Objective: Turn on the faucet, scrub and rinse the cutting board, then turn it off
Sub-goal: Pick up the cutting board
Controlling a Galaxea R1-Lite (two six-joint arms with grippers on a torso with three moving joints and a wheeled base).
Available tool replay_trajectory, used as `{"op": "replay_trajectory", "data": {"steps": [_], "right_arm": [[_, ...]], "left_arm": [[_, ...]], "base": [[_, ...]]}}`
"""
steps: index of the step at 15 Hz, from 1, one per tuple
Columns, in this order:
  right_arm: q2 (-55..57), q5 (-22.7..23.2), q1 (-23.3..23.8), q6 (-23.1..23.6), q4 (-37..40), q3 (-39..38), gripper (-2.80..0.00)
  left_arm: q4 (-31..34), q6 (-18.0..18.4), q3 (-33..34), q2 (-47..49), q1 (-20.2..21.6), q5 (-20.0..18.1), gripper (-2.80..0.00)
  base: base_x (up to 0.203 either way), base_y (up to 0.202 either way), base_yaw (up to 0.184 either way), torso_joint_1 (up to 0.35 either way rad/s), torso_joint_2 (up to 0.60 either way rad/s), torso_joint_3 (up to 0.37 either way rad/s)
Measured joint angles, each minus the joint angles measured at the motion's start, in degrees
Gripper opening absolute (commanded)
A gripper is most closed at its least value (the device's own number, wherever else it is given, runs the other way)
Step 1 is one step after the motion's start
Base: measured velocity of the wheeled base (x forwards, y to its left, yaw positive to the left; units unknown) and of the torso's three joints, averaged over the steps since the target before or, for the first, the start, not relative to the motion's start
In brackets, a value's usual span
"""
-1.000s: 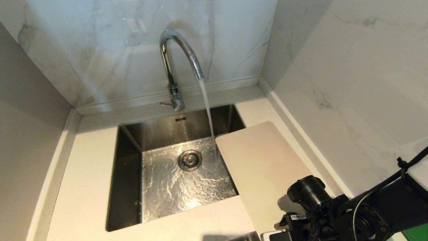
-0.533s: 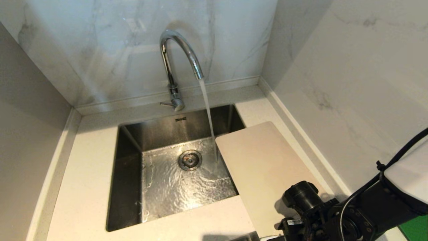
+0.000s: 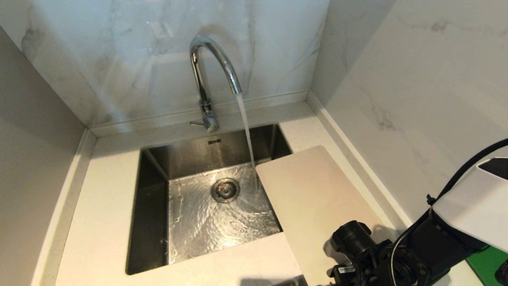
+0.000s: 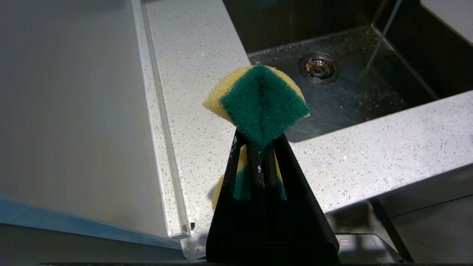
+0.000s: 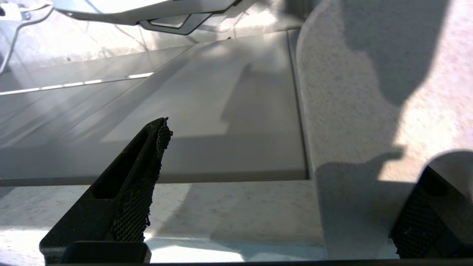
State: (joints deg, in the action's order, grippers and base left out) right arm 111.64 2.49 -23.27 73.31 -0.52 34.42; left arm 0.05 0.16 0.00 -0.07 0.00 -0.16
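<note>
The chrome faucet [image 3: 206,75] stands behind the sink, its lever [image 3: 197,124] pointing left. Water runs from the spout and lands just beside the far corner of the cutting board [image 3: 313,194]. This pale beige board lies on the counter right of the sink, its left edge overhanging the basin. My right arm [image 3: 381,262] hangs over the board's near end. Its gripper [image 5: 295,147] is open with nothing between the fingers [image 5: 140,177], and a pale grainy surface with a rounded corner [image 5: 351,92] lies by one finger. Left of the sink, my left gripper [image 4: 260,136] is shut on a yellow-green sponge [image 4: 258,99].
The steel sink [image 3: 151,206] has a wet floor and a round drain [image 3: 225,190]. Marble walls close in behind and on the right, and a grey panel stands on the left. A green item [image 3: 484,264] shows at the bottom right corner, behind my right arm.
My right arm has sunk and shifted left over the board's near end, bringing its white upper shell into view. The water keeps running and the board has not moved.
</note>
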Motion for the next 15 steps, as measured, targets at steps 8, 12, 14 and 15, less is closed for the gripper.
{"op": "replay_trajectory", "data": {"steps": [8,12,14,15], "right_arm": [[2.4,-0.4,-1.8,-0.2,-5.7,-2.6,0.0],[2.8,-0.7,-2.0,-0.7,-8.1,-3.8,0.0],[3.1,-0.8,-2.0,-0.7,-8.7,-4.3,0.0],[3.2,-0.9,-2.0,-0.7,-8.7,-4.4,0.0]], "left_arm": [[0.0,0.0,0.0,0.0,0.0,0.0,-2.8],[0.0,0.0,0.0,0.0,0.0,0.0,-2.8],[0.0,0.0,0.0,0.0,0.0,0.0,-2.8],[0.0,0.0,0.0,0.0,0.0,0.0,-2.8]], "base": [[0.0,0.0,0.0,0.0,0.0,0.0],[0.0,0.0,0.0,0.0,0.0,0.0],[0.0,0.0,0.0,0.0,0.0,0.0],[0.0,0.0,0.0,0.0,0.0,0.0]]}}
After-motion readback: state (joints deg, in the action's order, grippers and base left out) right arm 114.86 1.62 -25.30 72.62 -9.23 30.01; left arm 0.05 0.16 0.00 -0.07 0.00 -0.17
